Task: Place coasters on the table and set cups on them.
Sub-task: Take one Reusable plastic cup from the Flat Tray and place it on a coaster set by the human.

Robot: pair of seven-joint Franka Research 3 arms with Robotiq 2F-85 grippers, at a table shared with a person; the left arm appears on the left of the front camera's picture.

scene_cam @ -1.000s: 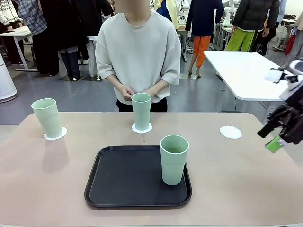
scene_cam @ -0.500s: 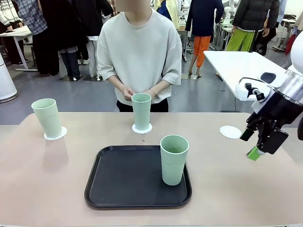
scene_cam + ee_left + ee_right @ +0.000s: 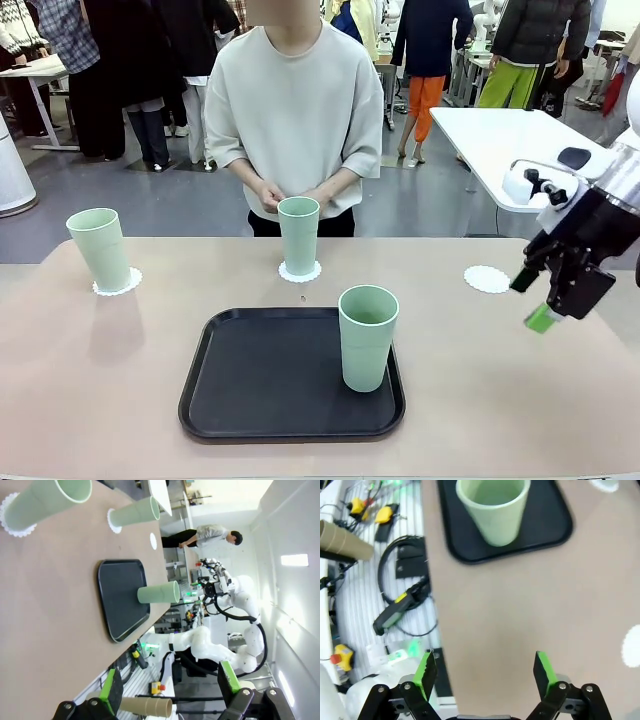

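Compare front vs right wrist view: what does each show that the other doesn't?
Front adds: the person at the far side, plus the left cup and middle cup, each standing on a coaster. Right wrist adds: a black handheld device with a coiled cable and a cardboard tube down beside the table edge. Shared: the third cup upright on the black tray, the table, and the open, empty right gripper.

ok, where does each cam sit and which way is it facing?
Front: fixed on the robot's side, looks across the table at the person; open right gripper at picture right.
Left wrist: rolled sideways, looks along the tabletop past the open left gripper.
Right wrist: looks down over the table's near edge between its own open fingers.
Shared: all three show the cup on the black tray.
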